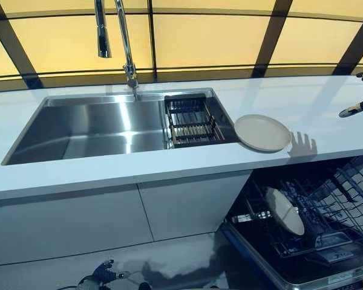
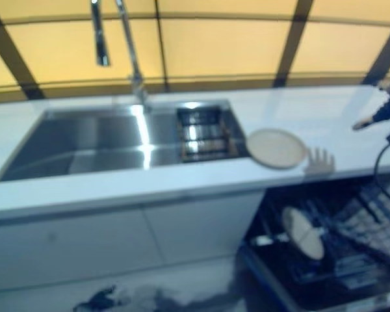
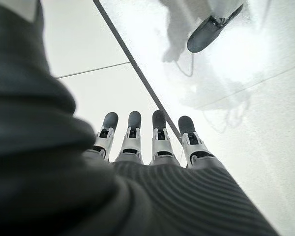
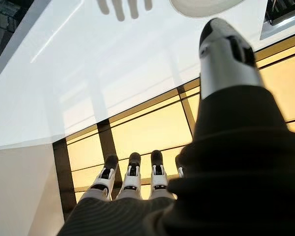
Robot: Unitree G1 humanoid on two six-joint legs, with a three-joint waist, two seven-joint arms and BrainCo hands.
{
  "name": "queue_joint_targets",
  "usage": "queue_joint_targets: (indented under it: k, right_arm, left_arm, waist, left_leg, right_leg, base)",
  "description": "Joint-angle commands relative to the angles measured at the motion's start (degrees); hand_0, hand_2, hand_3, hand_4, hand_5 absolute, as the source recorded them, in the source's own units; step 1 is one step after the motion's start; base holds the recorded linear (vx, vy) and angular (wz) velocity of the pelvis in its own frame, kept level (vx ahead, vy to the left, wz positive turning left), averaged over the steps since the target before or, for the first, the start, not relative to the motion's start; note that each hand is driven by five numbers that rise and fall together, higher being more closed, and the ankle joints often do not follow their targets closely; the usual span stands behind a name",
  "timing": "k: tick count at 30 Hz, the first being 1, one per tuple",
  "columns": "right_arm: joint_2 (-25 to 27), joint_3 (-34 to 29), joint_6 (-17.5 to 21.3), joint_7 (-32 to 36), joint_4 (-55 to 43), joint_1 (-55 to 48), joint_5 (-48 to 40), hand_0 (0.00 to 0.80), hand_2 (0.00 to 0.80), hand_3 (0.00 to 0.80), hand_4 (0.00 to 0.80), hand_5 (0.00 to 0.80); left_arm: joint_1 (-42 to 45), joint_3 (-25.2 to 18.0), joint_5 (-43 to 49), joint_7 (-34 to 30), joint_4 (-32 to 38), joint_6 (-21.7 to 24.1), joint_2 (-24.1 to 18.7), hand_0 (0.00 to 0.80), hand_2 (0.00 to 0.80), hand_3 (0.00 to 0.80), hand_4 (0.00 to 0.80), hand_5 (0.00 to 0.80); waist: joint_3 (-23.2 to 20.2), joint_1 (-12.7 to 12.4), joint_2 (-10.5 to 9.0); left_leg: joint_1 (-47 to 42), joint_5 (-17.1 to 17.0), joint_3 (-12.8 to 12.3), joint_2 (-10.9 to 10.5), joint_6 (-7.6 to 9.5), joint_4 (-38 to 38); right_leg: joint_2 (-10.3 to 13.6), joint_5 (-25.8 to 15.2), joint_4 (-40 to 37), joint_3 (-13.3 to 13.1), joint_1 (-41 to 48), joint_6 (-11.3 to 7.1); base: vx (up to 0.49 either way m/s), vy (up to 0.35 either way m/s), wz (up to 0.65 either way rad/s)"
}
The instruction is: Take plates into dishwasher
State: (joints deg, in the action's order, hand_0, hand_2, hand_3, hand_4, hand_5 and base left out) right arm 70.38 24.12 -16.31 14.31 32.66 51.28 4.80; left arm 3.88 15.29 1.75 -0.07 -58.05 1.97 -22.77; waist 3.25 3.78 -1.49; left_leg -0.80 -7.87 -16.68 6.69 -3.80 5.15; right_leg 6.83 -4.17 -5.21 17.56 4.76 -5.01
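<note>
One round beige plate (image 1: 287,211) already stands in the dishwasher rack (image 1: 327,211); another (image 1: 262,132) waits on the white bench (image 1: 302,103), nine o'clock of right hand (image 1: 358,109), fingers straight, empty. Left hand (image 3: 147,142) hangs idle, fingers straight.

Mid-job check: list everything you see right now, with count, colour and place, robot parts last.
Plate on counter: one, beige, lying flat just right of the sink, above the open dishwasher.
Plate in dishwasher: one, beige, standing on edge in the lower rack.
Dishwasher rack: one, dark wire, pulled out below the counter on the right.
Sink: one, steel, set in the counter.
Drainer basket: one, dark, at the sink's right end.
Faucet: one, chrome, behind the sink.
Counter: one, white.
Left robot hand: fingers straight, hanging low over the floor.
Right robot hand: fingers straight, above the counter's right end, holding nothing.
</note>
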Motion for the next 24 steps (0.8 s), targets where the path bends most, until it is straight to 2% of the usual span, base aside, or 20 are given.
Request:
queue_joint_targets:
  k: [1, 8, 24]
  right_arm:
    - [-1.5, -0.4, 0.1, -2.8, 0.3, 7.6, -0.6, 0.0, 0.0, 0.0, 0.0, 0.0]
    - [-4.0, 1.4, -1.3, -3.2, 1.1, 8.7, -1.7, 0.0, 0.0, 0.0, 0.0, 0.0]
    - [-8.6, 4.1, -3.6, 1.1, 0.1, 8.6, -0.3, 0.0, 0.0, 0.0, 0.0, 0.0]
  left_arm:
    - [-5.0, 2.8, 1.4, 0.8, -1.6, 1.1, -2.0, 0.0, 0.0, 0.0, 0.0, 0.0]
    - [-4.9, 3.5, 2.0, 0.5, -2.7, 1.7, -1.4, 0.0, 0.0, 0.0, 0.0, 0.0]
    - [-6.1, 3.8, 1.7, 1.1, -1.0, 2.2, -0.9, 0.0, 0.0, 0.0, 0.0, 0.0]
  waist:
    - [2.5, -2.8, -3.01]
    - [2.9, -3.6, -2.87]
    - [5.8, -4.8, -2.45]
  left_leg:
    - [-6.1, 6.7, -1.4, -1.5, -0.04, -0.2]
    - [-5.8, 6.8, -0.8, -1.9, 0.05, -0.2]
    - [-3.7, 6.2, 0.2, -2.0, 0.15, -0.2]
  right_leg:
    - [-0.9, 1.9, 1.6, -0.3, -0.2, -0.39]
    - [-1.0, 2.0, 1.2, -0.1, -0.1, -0.25]
    - [-1.0, 2.4, 1.6, 0.1, -1.4, 0.18]
  base:
    - [0.0, 0.0, 0.0]
    - [0.002, -0.007, 0.01]
    - [-0.01, -0.004, 0.01]
